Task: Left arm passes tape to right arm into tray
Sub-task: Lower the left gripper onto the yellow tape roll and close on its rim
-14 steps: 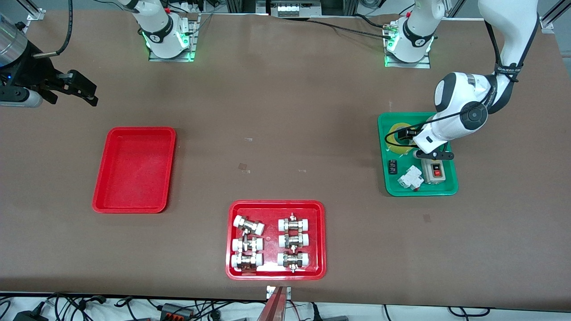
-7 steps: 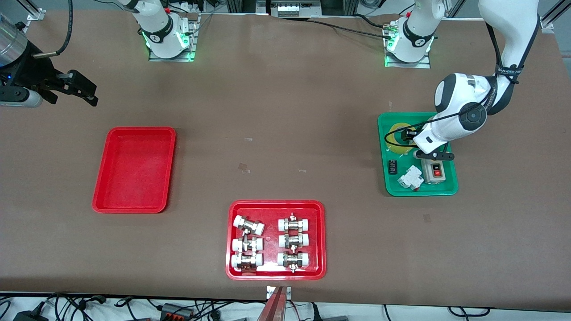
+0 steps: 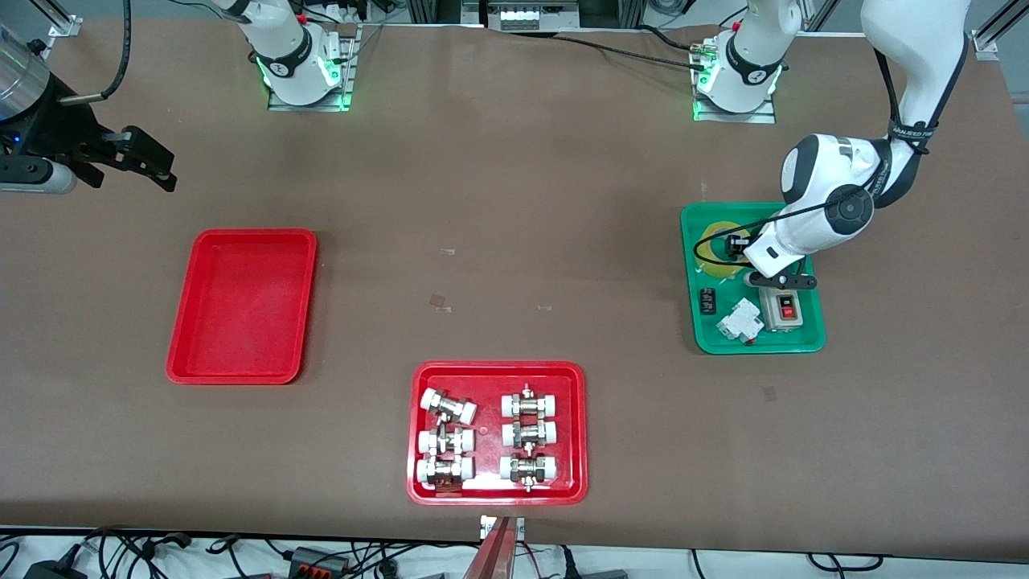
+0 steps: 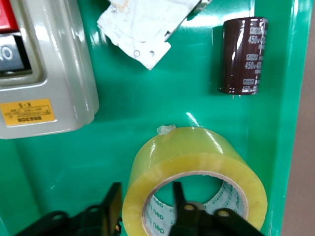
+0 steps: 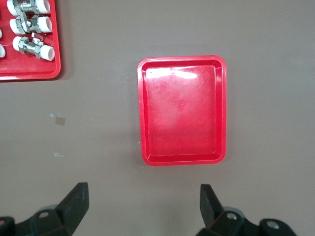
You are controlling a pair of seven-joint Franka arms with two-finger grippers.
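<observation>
— Trays first: how many on the table?

— Three. Two red ones and one green tray (image 3: pixel 812 342). The plain red tray (image 3: pixel 241 374) lies toward the right arm's end of the table with nothing in it. The second red tray (image 3: pixel 498 497) is nearest the front camera and holds six metal fittings (image 3: pixel 528 437) with white caps, in two columns of three.

— And the tape?

— One roll of yellow tape (image 4: pixel 194 162) lies flat in the green tray, at the end farther from the front camera. Sharing that tray are one grey switch box (image 4: pixel 44 73), one white breaker (image 3: pixel 739 320) and one dark capacitor (image 4: pixel 242 55), each apart from the roll.

— Where is the left gripper?

— The left gripper (image 4: pixel 145 206) is down at the roll. In the left wrist view one finger (image 4: pixel 183 201) sits inside the core and the other outside the wall, so the jaws straddle the roll's side; whether they press on it I cannot tell.

— The right one?

— The right gripper (image 3: pixel 145 161) waits in the air at its end of the table, above bare tabletop, fingers (image 5: pixel 74 204) spread wide and holding nothing.
</observation>
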